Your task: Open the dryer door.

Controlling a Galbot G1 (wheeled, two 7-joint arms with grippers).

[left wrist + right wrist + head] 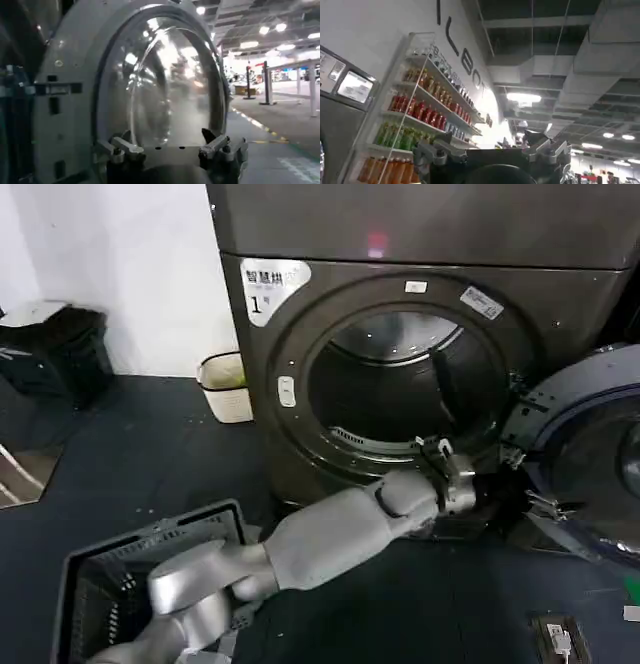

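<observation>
The dryer (300, 444) is a dark grey-brown machine with a white label marked "1" (270, 285) and a pink light (376, 244). Its drum opening (400, 384) is uncovered. The dryer door (590, 449) stands swung out to the right, with its grey inner face and domed glass (160, 80) close in front of the left wrist camera. My left arm reaches across from the lower left, and my left gripper (490, 486) (167, 145) is open beside the door's hinge edge, with nothing between its fingers. My right gripper (492, 145) is open and empty, pointing up at the room.
A dark laundry basket (150, 559) sits on the floor at the lower left, under my left arm. A white bin (228, 387) and a black bin (55, 349) stand left of the dryer. Shelves of bottles (415, 110) show in the right wrist view.
</observation>
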